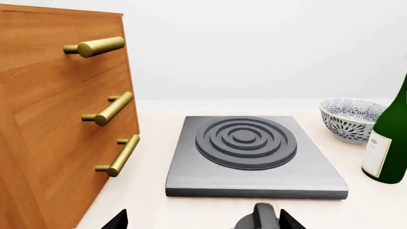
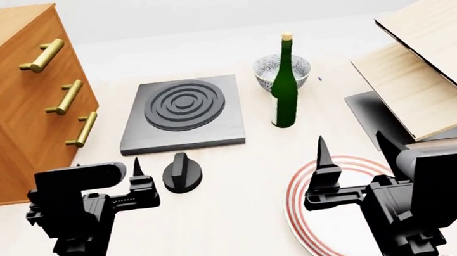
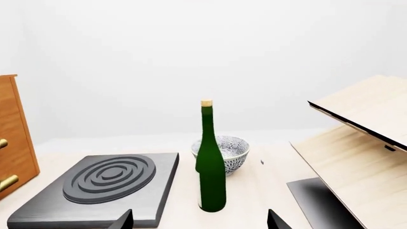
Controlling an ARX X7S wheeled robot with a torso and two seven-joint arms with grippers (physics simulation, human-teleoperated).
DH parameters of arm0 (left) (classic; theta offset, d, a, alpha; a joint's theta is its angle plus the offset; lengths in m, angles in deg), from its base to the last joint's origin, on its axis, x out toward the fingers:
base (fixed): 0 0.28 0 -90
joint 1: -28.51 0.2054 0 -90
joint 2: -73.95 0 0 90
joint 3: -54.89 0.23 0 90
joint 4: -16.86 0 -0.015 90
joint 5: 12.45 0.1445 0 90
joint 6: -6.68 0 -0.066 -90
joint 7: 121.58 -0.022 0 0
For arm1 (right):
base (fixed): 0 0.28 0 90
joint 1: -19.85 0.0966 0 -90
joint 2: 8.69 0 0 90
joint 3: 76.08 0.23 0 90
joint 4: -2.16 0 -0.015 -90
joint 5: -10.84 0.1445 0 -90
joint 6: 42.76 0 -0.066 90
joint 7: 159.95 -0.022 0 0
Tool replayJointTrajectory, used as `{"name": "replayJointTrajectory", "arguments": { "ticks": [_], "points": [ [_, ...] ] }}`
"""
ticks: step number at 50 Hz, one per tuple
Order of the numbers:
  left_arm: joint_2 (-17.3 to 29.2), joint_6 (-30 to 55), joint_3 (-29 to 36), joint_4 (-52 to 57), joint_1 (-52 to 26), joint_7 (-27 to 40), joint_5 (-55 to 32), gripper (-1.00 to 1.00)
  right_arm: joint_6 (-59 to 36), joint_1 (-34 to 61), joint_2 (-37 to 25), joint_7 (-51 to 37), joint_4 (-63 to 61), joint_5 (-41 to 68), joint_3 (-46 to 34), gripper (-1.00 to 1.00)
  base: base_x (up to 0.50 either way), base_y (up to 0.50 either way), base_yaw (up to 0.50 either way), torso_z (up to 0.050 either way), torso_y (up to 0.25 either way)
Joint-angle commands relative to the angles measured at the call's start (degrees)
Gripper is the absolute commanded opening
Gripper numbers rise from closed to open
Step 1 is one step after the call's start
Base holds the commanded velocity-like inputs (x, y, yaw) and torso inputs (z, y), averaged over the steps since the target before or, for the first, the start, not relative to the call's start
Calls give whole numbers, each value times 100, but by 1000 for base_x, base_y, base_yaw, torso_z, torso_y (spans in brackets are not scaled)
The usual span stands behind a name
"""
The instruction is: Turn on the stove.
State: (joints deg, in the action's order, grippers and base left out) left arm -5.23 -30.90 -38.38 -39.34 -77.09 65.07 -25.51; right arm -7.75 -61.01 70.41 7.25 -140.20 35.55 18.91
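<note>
The stove [image 2: 181, 112] sits flat on the pale surface [image 2: 239, 229], its rings dark, beside the wooden drawer cabinet [image 2: 4, 94]. Its black knob [image 2: 181, 172] lies just in front, near the left pincer [image 2: 139, 182], which seems spread open and empty. The right pincer [image 2: 352, 153] gapes empty over the red-ringed plate [image 2: 306, 222].

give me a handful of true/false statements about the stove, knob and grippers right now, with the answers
1. The stove has dark, unlit rings. True.
2. The left gripper is clamped on the knob. False: it is open, beside the knob, not touching it.
3. The green bottle lies on its side. False: it stands upright, beside the stove.
4. The patterned bowl sits behind the bottle. True.
5. The right gripper holds the red-ringed plate. False: it is open and empty above it.
</note>
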Motion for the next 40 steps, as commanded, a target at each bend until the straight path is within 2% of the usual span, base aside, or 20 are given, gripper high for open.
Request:
{"name": "replayJointTrajectory", "arguments": {
  "ticks": [1, 2, 8, 9, 10, 12, 13, 28, 37, 40],
  "points": [
    [175, -2144, 402, -2388, -259, 107, 764, 100, 158, -71, -101, -49, 14, -81, -138, 100, 0, 0, 0, 0, 0],
    [137, -2403, 411, -2842, -327, 118, 789, 100, 196, -102, -104, -41, 25, -85, -145, 100, 0, 0, 0, 0, 0],
    [69, -3097, 439, -3794, -539, 172, 865, 100, 209, -118, -121, -50, 36, -38, -120, 100, 0, 0, 0, 0, 0],
    [-250, -3956, 621, -4654, -1279, 349, 1101, 100, 469, -334, -88, 39, 153, -71, -146, 100, 0, 0, 0, 0, 0],
    [-505, -4816, 92, -5513, -1281, 47, 1631, 100, 490, -345, -93, 39, 159, -77, -154, 100, 0, 0, 0, 0, 0],
    [-515, -5186, 124, -7232, -1475, 73, 1629, 100, 480, -335, -98, 30, 154, -59, -151, 100, 0, 0, 0, 0, 0],
    [-519, -5201, 131, -7370, -1492, 82, 1628, 100, 484, -335, -103, 27, 155, -57, -153, 100, 0, 0, 0, 0, 0],
    [-704, -5396, 401, -7697, -1609, 106, 1648, 100, 499, -353, -157, -24, 155, 33, -99, 100, 0, 0, 0, 0, 0],
    [-899, -4771, 699, -6756, -1385, 50, 1657, 100, 723, -482, -164, -15, 262, -28, -175, 100, 0, 0, 0, 0, 0],
    [-964, -4715, 859, -6754, -1437, 75, 1652, 100, 779, -516, -166, -7, 294, -22, -169, 100, 0, 0, 0, 0, 0]
  ]
}}
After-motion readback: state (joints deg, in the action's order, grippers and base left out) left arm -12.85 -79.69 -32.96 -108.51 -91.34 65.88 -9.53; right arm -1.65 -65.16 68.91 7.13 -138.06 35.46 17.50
